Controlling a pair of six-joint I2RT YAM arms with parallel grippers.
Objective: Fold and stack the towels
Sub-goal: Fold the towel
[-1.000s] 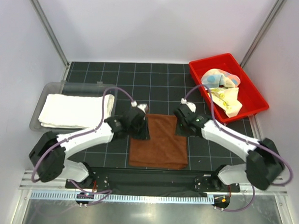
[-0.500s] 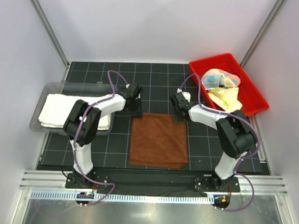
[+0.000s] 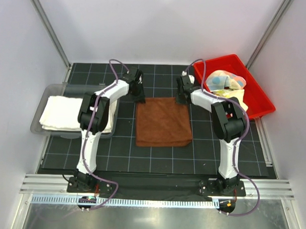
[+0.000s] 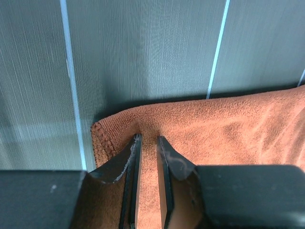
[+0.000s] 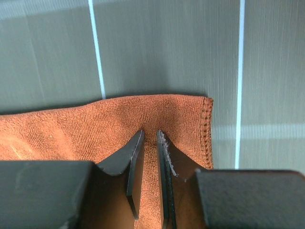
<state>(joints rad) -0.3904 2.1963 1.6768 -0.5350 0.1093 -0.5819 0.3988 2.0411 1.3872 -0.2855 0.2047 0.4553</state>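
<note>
Brown towel (image 3: 163,122): spread flat on the black gridded mat (image 3: 159,77), mid-table, between the two arms. Far edge roughly level with both wrists; near edge well short of the arm bases.

Left gripper (image 4: 148,138): lowered onto the far-left corner of the brown towel. Jaws nearly together, with the fingertips pressing on the cloth. Stitched corner hem visible just left of the fingers (image 4: 126,160).

Right gripper (image 5: 150,132): lowered onto the far-right corner of the same cloth. Jaws equally narrow, pressing on the cloth. Stitched side hem just right of the fingers (image 5: 169,157).

Cream-white towel (image 3: 72,113): folded, lying inside the clear tray (image 3: 68,86) at the left side of the mat, partly behind the left arm.

Pastel towel (image 3: 222,79) and yellow towel (image 3: 231,99): bunched together, unfolded, inside the red bin (image 3: 217,60) at the far right, pastel one farther back.
</note>
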